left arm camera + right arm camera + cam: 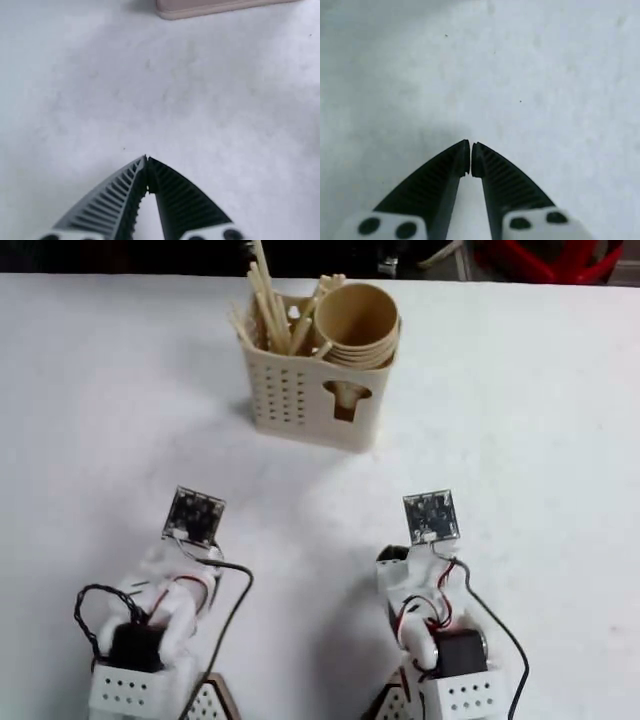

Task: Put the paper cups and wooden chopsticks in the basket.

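A cream perforated basket [300, 400] stands at the far middle of the white table. Stacked paper cups [357, 320] sit in its right half and several wooden chopsticks [270, 305] stand in its left half. Both arms rest folded at the near edge, well short of the basket. My left gripper [147, 161] is shut with nothing between its black ribbed fingers, just above bare table. My right gripper [470, 147] is shut too, empty, over bare table. The basket's bottom edge [215, 7] shows far ahead in the left wrist view.
The white table [520, 420] spreads wide around the basket. Red and dark objects [545, 258] lie beyond the table's far edge. Black cables [235, 610] loop beside each arm's base at the near edge.
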{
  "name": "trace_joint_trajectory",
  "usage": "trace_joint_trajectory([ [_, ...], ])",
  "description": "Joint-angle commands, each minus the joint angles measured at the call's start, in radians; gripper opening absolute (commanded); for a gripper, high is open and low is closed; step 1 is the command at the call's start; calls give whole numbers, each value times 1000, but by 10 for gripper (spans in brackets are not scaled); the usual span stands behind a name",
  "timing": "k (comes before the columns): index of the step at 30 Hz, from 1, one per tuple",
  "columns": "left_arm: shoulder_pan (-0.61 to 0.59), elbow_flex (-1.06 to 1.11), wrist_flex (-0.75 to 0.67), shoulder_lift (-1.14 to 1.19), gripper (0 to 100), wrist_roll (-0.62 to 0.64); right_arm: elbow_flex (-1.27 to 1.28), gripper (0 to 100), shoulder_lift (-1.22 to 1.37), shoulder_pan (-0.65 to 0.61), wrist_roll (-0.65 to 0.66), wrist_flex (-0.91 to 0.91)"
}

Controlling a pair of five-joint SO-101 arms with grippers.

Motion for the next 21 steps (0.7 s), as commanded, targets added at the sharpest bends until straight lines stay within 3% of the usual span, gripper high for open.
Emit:
trace_joint_trajectory([
  [1,4,-5,69,-10,24,-5,9,19,-12,13,12,41],
  [5,4,-5,130,-10,24,-8,9,19,-12,13,12,151],
  [21,7,-5,203,-10,24,-11,9,19,-12,13,12,154],
])
